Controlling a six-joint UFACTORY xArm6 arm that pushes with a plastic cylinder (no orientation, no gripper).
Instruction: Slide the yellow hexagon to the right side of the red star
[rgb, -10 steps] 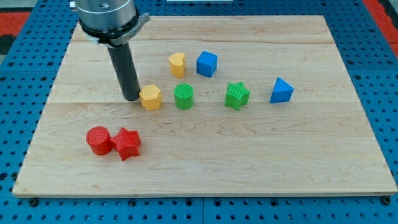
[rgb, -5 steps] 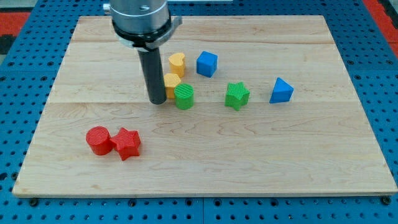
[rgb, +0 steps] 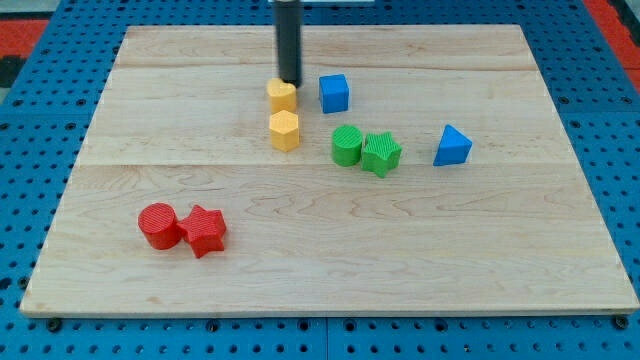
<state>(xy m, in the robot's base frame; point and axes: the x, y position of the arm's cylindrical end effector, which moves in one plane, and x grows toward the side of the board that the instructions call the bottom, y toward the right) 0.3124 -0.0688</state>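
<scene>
The yellow hexagon (rgb: 285, 130) lies near the board's middle, just below a second yellow block (rgb: 283, 95), heart-shaped. My tip (rgb: 289, 80) stands at the top edge of that second yellow block, above the hexagon. The red star (rgb: 205, 230) lies at the lower left, touching a red cylinder (rgb: 158, 225) on its left. The hexagon is well up and to the right of the star.
A blue cube (rgb: 334, 93) sits right of the upper yellow block. A green cylinder (rgb: 347, 146) touches a green star (rgb: 381, 153) right of the hexagon. A blue triangular block (rgb: 452, 146) lies farther right. The wooden board (rgb: 500, 250) rests on a blue pegboard.
My tip moved right, then up to the top of the heart-shaped block. The hexagon slid right and slightly up. The green cylinder was pushed right against the green star.
</scene>
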